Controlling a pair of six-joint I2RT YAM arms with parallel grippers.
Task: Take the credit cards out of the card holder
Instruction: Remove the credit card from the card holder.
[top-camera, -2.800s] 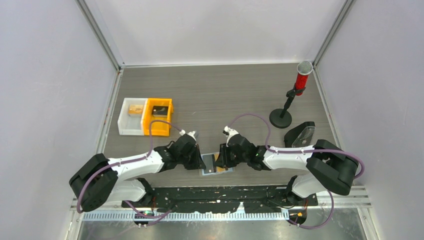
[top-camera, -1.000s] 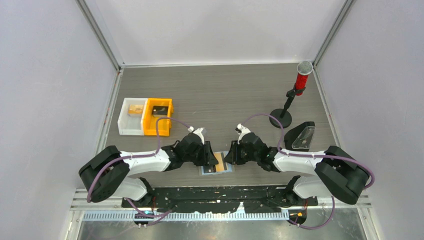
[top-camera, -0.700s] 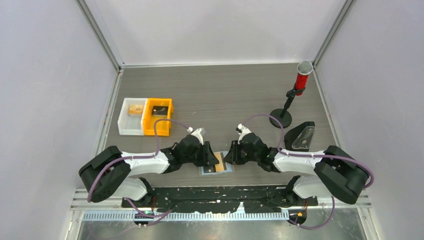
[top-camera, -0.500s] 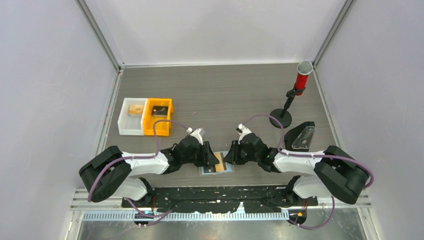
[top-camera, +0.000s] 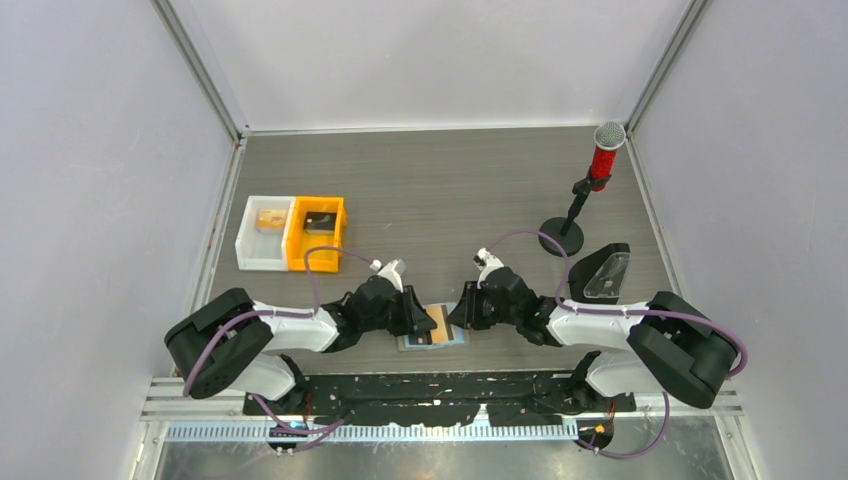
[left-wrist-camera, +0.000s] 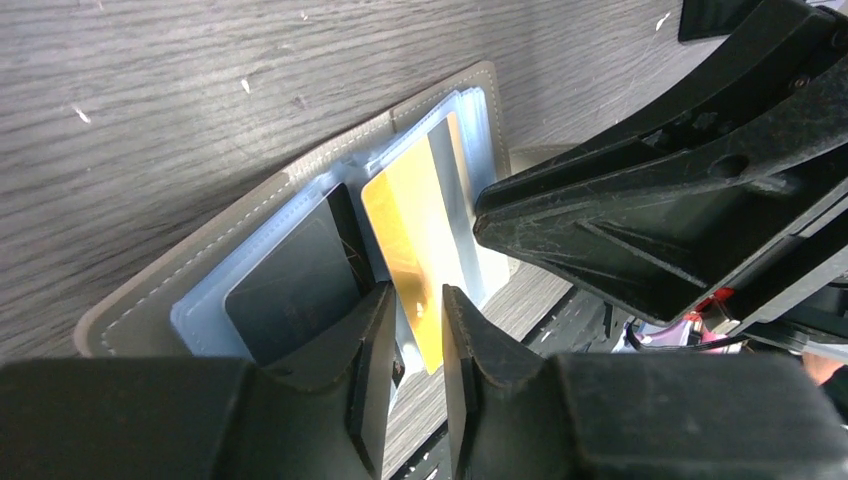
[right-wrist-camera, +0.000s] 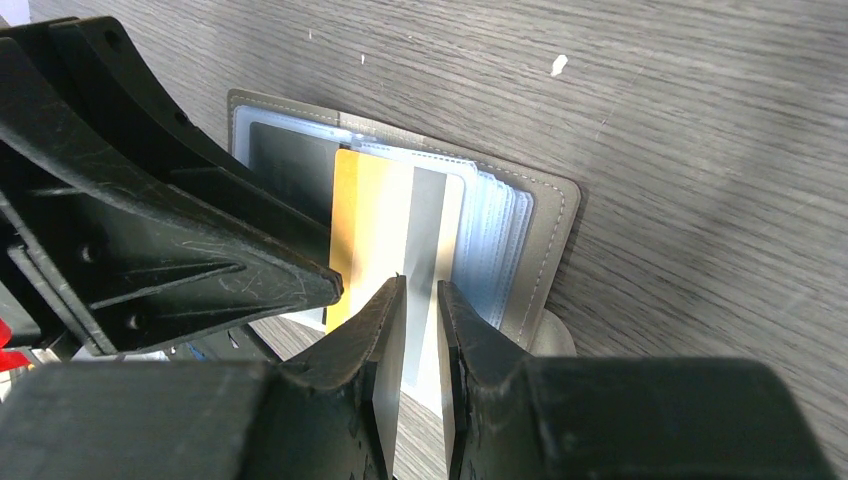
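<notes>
My left tool (left-wrist-camera: 417, 292) has its fingers only a narrow slit apart, right over the gold credit card (left-wrist-camera: 405, 230). I cannot tell whether they pinch it or merely hover. The right tool (right-wrist-camera: 419, 283) faces it from the other side, also nearly closed over that card's pale half, and its grip is just as unclear. The card lies on the clear sleeves of the card holder (right-wrist-camera: 552, 250), which is spread open on the worktop (right-wrist-camera: 700, 150) between both arms, near their bases. A dark card (left-wrist-camera: 295, 280) sits in the neighbouring sleeve.

Arms low, L claw (left-wrist-camera: 415, 335) & R claw (right-wrist-camera: 415, 305) tip-to-tip, both nearly closed.
</notes>
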